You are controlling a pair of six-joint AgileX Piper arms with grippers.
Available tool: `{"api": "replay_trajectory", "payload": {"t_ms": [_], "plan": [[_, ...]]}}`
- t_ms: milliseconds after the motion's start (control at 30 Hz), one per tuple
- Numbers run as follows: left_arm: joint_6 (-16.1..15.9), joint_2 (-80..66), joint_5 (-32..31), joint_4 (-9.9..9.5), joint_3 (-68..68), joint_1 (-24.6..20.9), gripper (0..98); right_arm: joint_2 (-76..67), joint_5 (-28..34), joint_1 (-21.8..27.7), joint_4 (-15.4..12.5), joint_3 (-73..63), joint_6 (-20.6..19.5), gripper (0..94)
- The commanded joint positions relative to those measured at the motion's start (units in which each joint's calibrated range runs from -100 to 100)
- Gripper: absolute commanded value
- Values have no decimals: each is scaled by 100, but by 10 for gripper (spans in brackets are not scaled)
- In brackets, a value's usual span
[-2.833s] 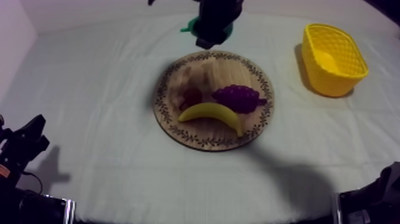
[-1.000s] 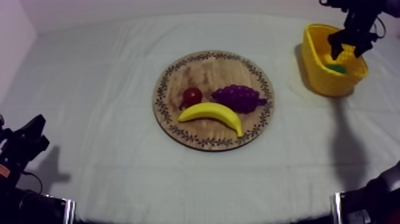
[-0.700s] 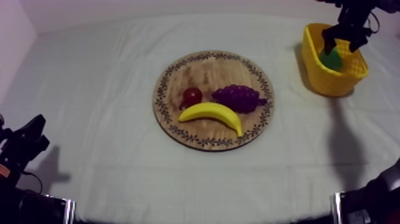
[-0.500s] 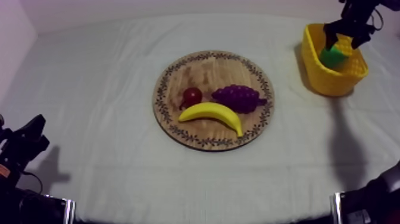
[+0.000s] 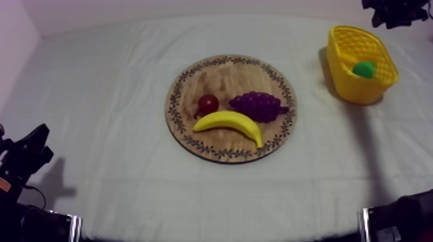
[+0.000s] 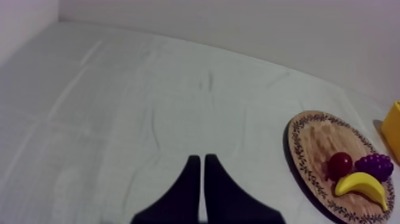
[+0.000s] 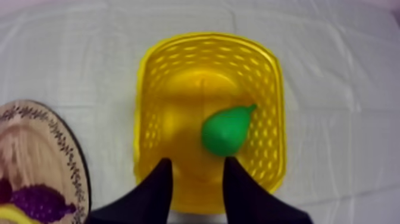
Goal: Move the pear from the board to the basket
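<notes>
The green pear (image 5: pixel 364 69) lies inside the yellow basket (image 5: pixel 351 90) at the table's right, nothing holding it. My right gripper (image 5: pixel 393 11) hangs high above and behind the basket. In the right wrist view its gripper (image 7: pixel 196 179) stands open over the basket's near wall (image 7: pixel 149 65), and the pear (image 7: pixel 226 131) lies on the basket floor beyond the fingertips. The round wooden board (image 5: pixel 219 77) sits mid-table. My left gripper (image 5: pixel 29 154) rests low at the left, and in its own view the gripper (image 6: pixel 201 159) is a narrow shut wedge over bare cloth.
On the board lie a banana (image 5: pixel 229 122), a bunch of grapes (image 5: pixel 258 105) and a small red fruit (image 5: pixel 207 103). The left wrist view shows the board (image 6: pixel 315 143) with these fruits far off. Open cloth surrounds the board.
My right gripper carried the pear from the board to the basket, let it go there, then rose up and back. The pear now lies free in the basket.
</notes>
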Motion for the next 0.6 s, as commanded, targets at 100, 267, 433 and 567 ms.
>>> {"api": "replay_trajectory", "payload": {"t_ms": [100, 267, 433, 567], "plan": [[0, 0, 0, -2, -2, -2, 1, -1854, -705, -82, -231, 1370, 213, 170], [0, 0, 0, -2, -2, -2, 1, -3231, -1651, -9, -474, 2716, 442, 70], [0, 0, 0, -2, -2, -2, 1, -4547, -2320, 18, -711, 4015, 713, 26], [0, 0, 0, -2, -2, -2, 1, -5500, -2742, 74, -923, 5001, 810, 11]]}}
